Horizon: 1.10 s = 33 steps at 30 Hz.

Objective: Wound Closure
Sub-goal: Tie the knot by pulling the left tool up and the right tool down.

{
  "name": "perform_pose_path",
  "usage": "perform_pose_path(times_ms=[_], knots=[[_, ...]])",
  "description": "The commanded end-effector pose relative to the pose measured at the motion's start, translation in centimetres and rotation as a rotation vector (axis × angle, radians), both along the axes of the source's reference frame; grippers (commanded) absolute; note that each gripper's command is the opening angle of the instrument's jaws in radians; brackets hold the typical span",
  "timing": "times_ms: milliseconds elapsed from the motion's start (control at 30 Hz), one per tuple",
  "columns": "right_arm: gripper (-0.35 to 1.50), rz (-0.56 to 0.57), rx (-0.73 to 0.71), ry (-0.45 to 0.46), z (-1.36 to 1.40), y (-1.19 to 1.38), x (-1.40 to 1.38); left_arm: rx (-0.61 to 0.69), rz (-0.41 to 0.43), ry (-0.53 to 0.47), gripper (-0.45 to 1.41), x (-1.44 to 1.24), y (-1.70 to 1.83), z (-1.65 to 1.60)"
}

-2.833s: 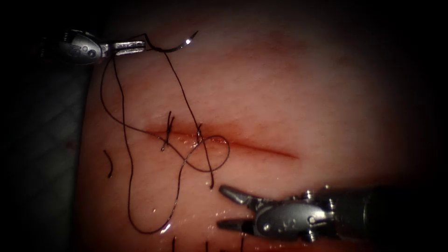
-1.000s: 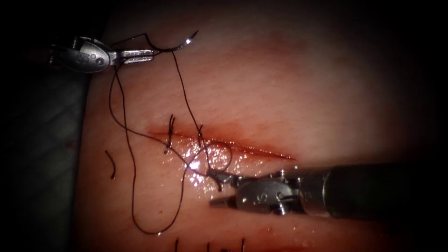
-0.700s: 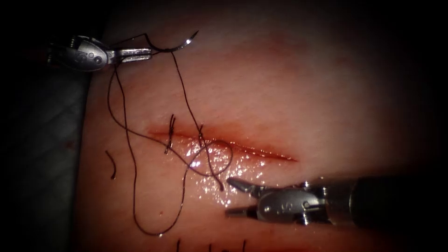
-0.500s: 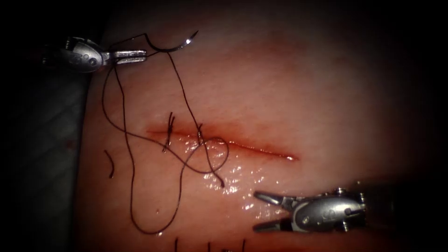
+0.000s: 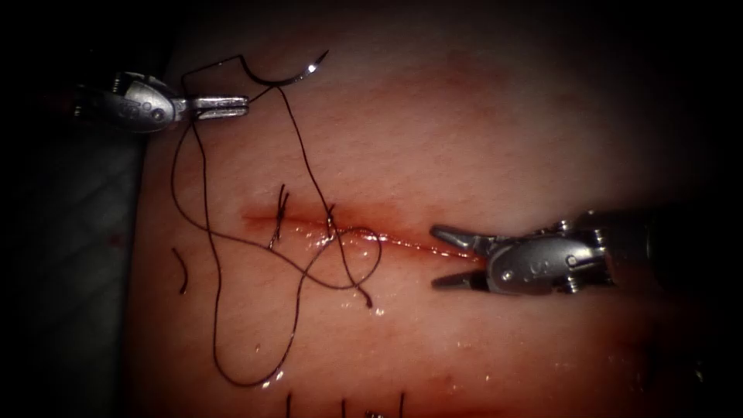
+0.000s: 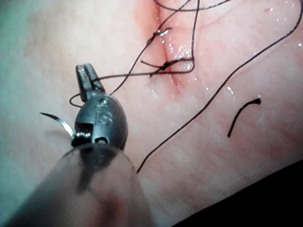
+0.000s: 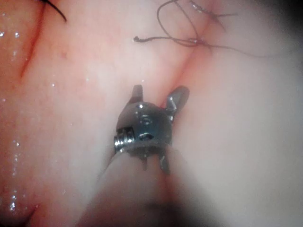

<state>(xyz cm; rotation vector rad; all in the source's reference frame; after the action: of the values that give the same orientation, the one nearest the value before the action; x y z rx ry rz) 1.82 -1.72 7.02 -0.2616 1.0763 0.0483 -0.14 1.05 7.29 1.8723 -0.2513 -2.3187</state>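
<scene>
1. Two tools are in view. The left tool sits in the upper left of the endoscope frame, its jaws pressed together on the thread just behind the needle.
2. One curved needle lies free of the tissue, above the cut toward the top of the frame, its bright tip pointing up and right.
3. The right tool comes in from the right at mid-height; its jaws are spread and hold nothing, with the upper jaw over the right end of the cut.
4. One long thread runs down from the needle, through the cut, and forms loose loops over the lower left of the tissue.
5. Two stitches cross the cut's left part.
6. One loose cut piece of thread lies at the left, well apart from the cut.
7. Wet red fluid lines the cut.
</scene>
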Motion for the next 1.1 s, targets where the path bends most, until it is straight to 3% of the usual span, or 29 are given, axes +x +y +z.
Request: perform_pose_path(times_ms=[33, 267, 700, 1100], knots=[[1.25, -0.021, -0.011, 0.003, 0.16, -0.08, 0.17, 0.004, 0.000, -0.002, -0.45, -0.04, 0.02, 0.05], [1.21, -0.034, 0.002, 0.014, 0.35, -0.24, 0.44, 0.003, 0.002, -0.004, -0.45, -0.02, 0.00, 0.04], [1.28, -0.052, -0.015, 0.047, 0.46, -0.34, 0.88, 0.005, 0.001, -0.005, -0.45, -0.04, -0.06, 0.01], [1.40, -0.065, -0.049, 0.081, 0.40, -0.44, 0.98, 0.004, 0.001, -0.005, -0.45, -0.04, -0.07, 0.01]])
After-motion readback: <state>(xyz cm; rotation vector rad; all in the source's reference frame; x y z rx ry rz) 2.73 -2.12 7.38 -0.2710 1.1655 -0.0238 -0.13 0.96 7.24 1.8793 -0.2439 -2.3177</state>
